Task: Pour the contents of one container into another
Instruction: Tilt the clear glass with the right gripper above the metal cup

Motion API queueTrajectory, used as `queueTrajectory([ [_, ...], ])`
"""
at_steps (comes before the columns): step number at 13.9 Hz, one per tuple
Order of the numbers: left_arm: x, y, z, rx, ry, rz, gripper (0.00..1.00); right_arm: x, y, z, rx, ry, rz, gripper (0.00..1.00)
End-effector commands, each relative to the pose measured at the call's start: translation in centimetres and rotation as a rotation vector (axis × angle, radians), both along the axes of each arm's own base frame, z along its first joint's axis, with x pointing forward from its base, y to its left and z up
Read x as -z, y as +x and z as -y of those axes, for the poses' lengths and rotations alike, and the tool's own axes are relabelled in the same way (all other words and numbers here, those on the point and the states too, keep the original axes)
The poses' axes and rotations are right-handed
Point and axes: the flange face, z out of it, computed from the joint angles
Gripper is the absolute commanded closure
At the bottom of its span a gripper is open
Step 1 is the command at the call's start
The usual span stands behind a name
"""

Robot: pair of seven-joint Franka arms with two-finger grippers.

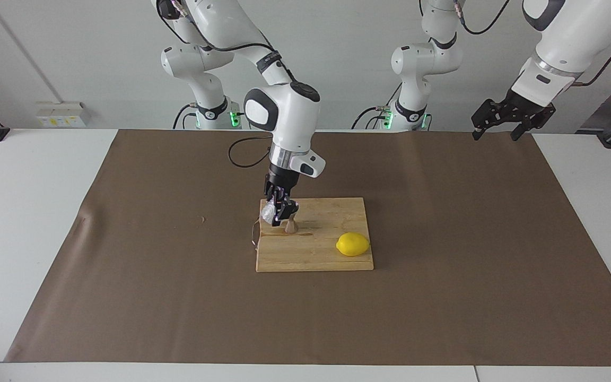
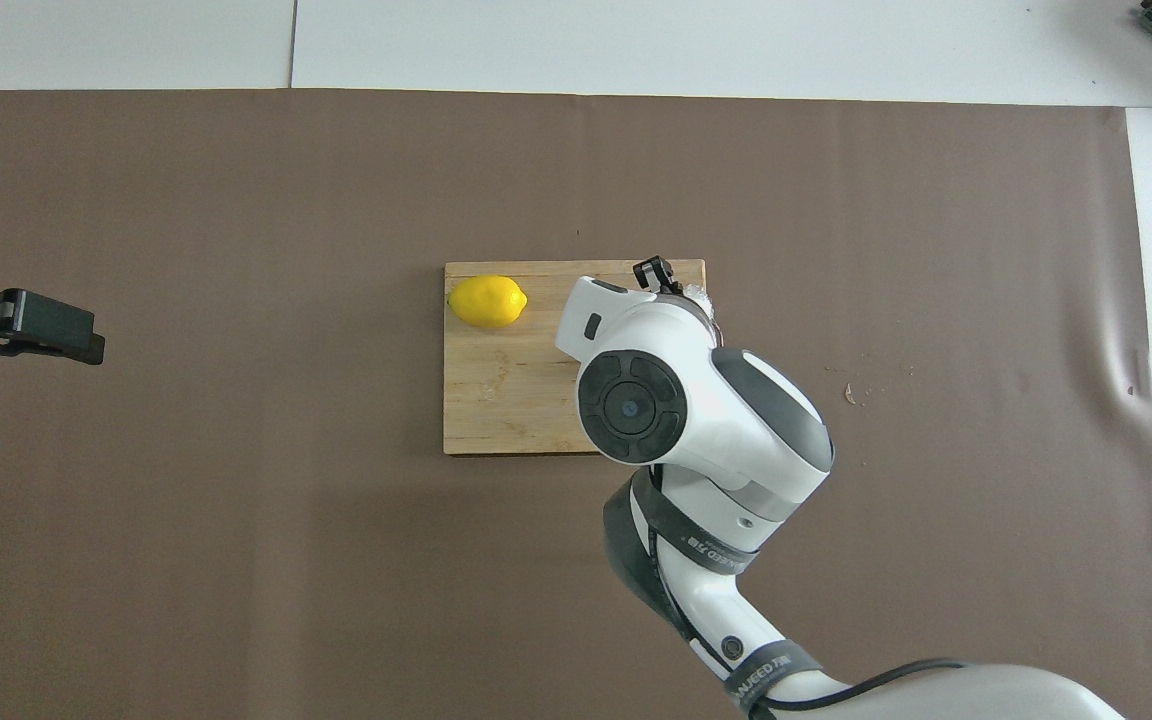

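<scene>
From the right arm's end of the worktop (image 1: 35, 212) inward, the brown mat (image 1: 151, 276) lies bare up to a wooden cutting board (image 1: 311, 254) at its middle. The right claw (image 1: 280, 208) is down over the board's corner toward the right arm's end, clamped on the glass tumbler (image 1: 268, 213), which it holds tilted with its body toward the right arm's end, raised off the board. Just beside and slightly below the tumbler stands the jigger (image 1: 290, 226), upright on the board, its upper cone partly hidden by the claw's fingers (image 1: 287, 209). Whether anything is passing from the tumbler to the jigger cannot be told. In the overhead view the right arm's wrist covers both vessels, so only a sliver of the tumbler (image 2: 700, 295) shows at the board's edge. Farther along the board, toward the left arm's end and farther from the robots than the jigger, lies a lemon (image 1: 352, 244), apart from both vessels. The left claw (image 1: 498, 131) waits in the air over the mat's edge at the left arm's end, its fingers apart and holding nothing.
</scene>
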Motion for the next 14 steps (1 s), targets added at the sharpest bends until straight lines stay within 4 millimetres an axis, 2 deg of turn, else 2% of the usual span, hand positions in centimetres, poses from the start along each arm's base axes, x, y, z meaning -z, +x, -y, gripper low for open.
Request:
queueTrajectory([
  [1, -0.12, -0.72, -0.11, -0.013, -0.006, -0.006, 0.0, -0.56, -0.93, 0.16, -0.03, -0.045, 0.009, 0.62],
  [7, -0.12, -0.72, -0.11, -0.012, -0.006, -0.006, 0.0, -0.49, -0.97, -0.04, -0.09, -0.083, 0.029, 0.62],
  [14, -0.12, -0.72, -0.11, -0.012, -0.006, -0.006, 0.0, -1.04, -0.77, 0.25, -0.078, -0.079, 0.027, 0.62],
])
